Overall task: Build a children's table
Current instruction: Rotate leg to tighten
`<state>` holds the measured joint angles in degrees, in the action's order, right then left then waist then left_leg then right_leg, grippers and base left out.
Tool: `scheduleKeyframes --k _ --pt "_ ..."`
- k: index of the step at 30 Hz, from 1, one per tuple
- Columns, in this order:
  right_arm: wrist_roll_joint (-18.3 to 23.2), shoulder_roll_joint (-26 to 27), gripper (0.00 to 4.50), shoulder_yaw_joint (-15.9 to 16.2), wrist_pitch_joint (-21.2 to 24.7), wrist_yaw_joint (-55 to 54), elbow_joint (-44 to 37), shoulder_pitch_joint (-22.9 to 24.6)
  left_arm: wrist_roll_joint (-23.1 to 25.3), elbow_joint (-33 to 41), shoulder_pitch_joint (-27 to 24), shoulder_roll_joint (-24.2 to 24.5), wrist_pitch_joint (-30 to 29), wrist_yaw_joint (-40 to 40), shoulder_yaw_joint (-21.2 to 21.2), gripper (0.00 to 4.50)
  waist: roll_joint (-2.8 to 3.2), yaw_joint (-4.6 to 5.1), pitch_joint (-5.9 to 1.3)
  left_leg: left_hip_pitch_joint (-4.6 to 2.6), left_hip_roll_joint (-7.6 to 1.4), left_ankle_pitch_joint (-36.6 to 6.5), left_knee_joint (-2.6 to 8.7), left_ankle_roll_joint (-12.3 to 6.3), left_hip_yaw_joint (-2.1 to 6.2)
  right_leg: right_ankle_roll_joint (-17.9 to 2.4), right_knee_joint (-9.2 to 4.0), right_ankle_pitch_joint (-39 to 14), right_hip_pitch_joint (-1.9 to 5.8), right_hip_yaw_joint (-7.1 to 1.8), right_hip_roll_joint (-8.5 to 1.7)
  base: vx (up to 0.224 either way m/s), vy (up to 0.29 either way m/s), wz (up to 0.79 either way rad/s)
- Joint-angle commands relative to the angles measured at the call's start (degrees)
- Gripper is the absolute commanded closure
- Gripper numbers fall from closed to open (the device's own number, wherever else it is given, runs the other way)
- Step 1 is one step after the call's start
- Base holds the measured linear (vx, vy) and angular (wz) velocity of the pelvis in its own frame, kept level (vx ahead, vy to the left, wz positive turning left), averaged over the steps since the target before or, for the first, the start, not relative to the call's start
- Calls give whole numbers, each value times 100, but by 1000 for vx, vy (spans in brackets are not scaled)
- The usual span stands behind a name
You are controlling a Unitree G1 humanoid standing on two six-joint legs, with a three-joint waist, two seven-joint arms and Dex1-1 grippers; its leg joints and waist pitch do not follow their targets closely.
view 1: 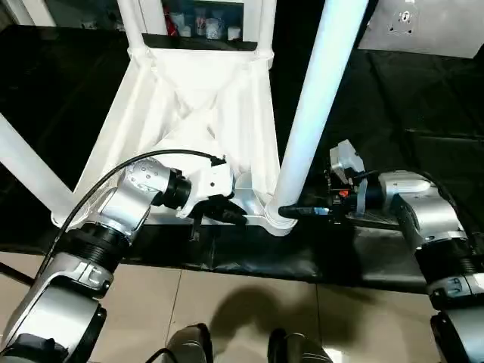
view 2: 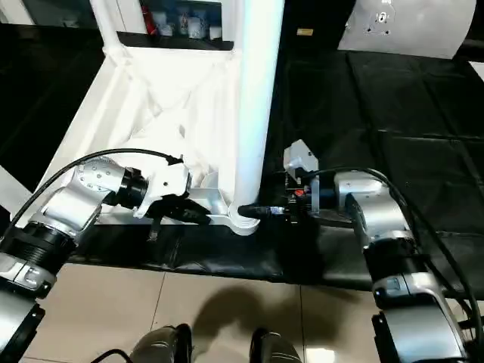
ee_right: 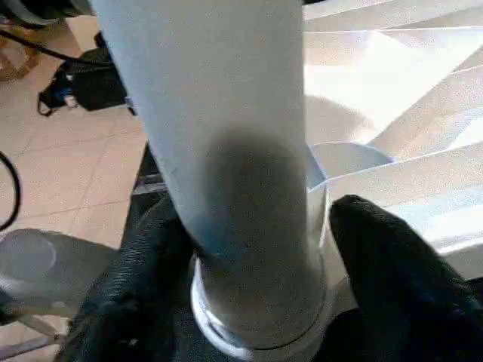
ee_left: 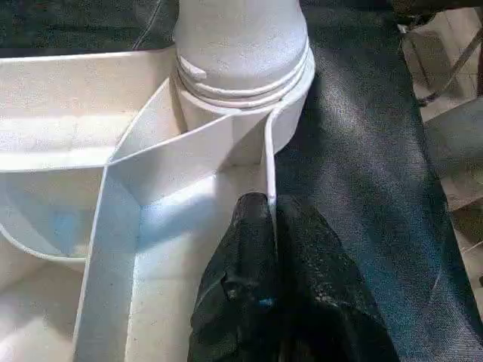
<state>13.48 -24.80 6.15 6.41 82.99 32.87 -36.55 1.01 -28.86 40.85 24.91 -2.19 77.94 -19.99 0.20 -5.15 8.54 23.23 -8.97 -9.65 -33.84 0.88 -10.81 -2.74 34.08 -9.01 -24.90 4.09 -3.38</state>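
Table top (view 1: 189,113) is lain ribbed side up on the black mat (view 1: 423,98), its near rim pinched by the closed left claw (ee_left: 270,226), presumably as bracing, while the near-right leg (view 1: 318,106), upright in its socket, is straddled by the right claw (ee_right: 253,249) for turning.

Indoor room, tiled floor (view 1: 249,302), black mat (view 1: 423,98), cabinet (view 1: 200,23)

Black mat (view 1: 423,113), tiled floor (view 1: 227,302)
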Motion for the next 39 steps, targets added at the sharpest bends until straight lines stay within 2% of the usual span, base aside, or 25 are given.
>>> scheduleKeyframes --k 1,4,7,12,15,19,21,22,23,25,26,27,28,29,31,32,34,35,36,39 --pt "80 -3 179 36 3 129 3 -51 -12 204 -75 -53 76 298 -229 450 -27 34 -499 -170 -486 -482 336 -885 166 -1509 -310 -799 389 -332 -579 0 0 0" --pt "86 -15 188 84 42 208 -2 -53 -2 191 -75 -65 88 298 -231 450 -24 32 -495 -171 -488 -516 338 -891 167 -1509 -319 -859 388 -329 -580 0 0 0" --pt "103 -22 229 111 60 258 0 -59 -10 197 -75 -61 79 286 -232 450 -37 32 -487 -172 -484 -558 342 -857 165 -1471 -334 -982 387 -333 -584 0 0 0" --pt "103 -10 250 124 59 315 -24 -23 1 167 -65 -64 68 211 -212 450 -34 31 -487 -174 -482 -546 344 -851 165 -1455 -335 -995 381 -332 -577 0 0 0" --pt "101 7 254 148 86 259 -188 102 -84 120 -40 -176 -90 48 -108 450 -38 29 -481 -170 -479 -562 343 -845 161 -1456 -343 -1024 383 -335 -585 0 0 0" --pt "165 129 255 60 359 -211 -582 346 -79 10 84 -435 -373 -426 31 450 -44 20 -472 -175 -481 -589 353 -830 165 -1403 -360 -1171 377 -332 -580 0 0 0" --pt "96 258 255 7 550 -721 -769 449 19 -139 225 -616 -539 -773 60 450 -55 17 -442 -187 -477 -737 367 -763 167 -1323 -412 -1460 353 -335 -578 0 0 0" --pt "-90 439 255 -6 721 -1346 -899 516 163 -378 410 -834 -685 -1237 88 450 -59 29 -440 -173 -461 -816 376 -688 179 -1259 -425 -1678 371 -331 -593 0 0 0" --pt "-178 528 256 -6 839 -1637 -947 536 202 -488 492 -936 -749 -1427 111 450 -51 48 -405 -198 -453 -965 393 -605 174 -1135 -495 -1999 329 -337 -577 0 0 0" --pt "-286 707 257 -25 1006 -2090 -1032 572 246 -664 626 -1117 -852 -1759 165 450 -80 82 -401 -200 -424 -1168 412 -428 208 -937 -546 -2569 359 -331 -626 0 0 0" --pt "-343 877 257 -56 1153 -2447 -1093 595 259 -798 728 -1259 -948 -1999 212 450 -19 94 -389 -195 -418 -1173 413 -396 205 -919 -552 -2597 338 -340 -610 0 0 0" --pt "-532 1256 257 -76 1323 -3192 -1231 659 316 -1066 938 -1556 -1101 -2546 301 450 -48 127 -381 -214 -412 -1315 430 -335 221 -854 -589 -2771 328 -322 -605 0 0 0" --pt "-578 1339 257 -76 1349 -3349 -1256 673 328 -1118 979 -1615 -1129 -2655 317 450 -62 148 -371 -201 -397 -1326 435 -300 214 -798 -597 -2834 327 -323 -588 0 0 0" --pt "-622 1499 257 -107 1465 -3656 -1313 696 355 -1170 1031 -1705 -1179 -2790 334 450 -45 174 -361 -225 -400 -1487 451 -232 237 -757 -635 -3046 300 -312 -610 0 0 0" --pt "-742 1809 258 -209 1551 -4316 -1282 682 383 -1235 1103 -1852 -1253 -3036 378 450 -54 204 -356 -215 -382 -1579 457 -203 261 -617 -662 -3346 328 -303 -640 0 0 0" --pt "-818 2009 258 -253 1580 -4745 -1267 674 408 -1293 1158 -1950 -1298 -3199 404 450 -33 227 -332 -247 -390 -1680 481 -201 260 -577 -705 -3450 293 -294 -627 0 0 0" --pt "-981 2340 259 -335 1530 -5548 -1181 634 503 -1438 1265 -2089 -1313 -3538 416 450 -29 256 -352 -274 -397 -1710 517 -142 278 -542 -721 -3408 315 -277 -634 0 0 0" --pt "-1085 2561 259 -430 1528 -6112 -1069 586 566 -1538 1328 -2155 -1300 -3732 428 450 -17 277 -375 -278 -421 -1677 545 -103 283 -611 -694 -3049 307 -296 -619 0 0 0" --pt "-1105 2724 259 -521 1474 -6428 -995 555 599 -1601 1367 -2198 -1281 -3869 457 450 -28 289 -379 -281 -427 -1671 546 -101 276 -643 -688 -2932 304 -307 -622 0 0 0" --pt "-1008 2984 259 -686 1362 -6676 -982 533 626 -1644 1396 -2232 -1283 -3940 484 450 -2 297 -396 -267 -431 -1540 538 -176 239 -839 -635 -2341 321 -350 -637 0 0 0"
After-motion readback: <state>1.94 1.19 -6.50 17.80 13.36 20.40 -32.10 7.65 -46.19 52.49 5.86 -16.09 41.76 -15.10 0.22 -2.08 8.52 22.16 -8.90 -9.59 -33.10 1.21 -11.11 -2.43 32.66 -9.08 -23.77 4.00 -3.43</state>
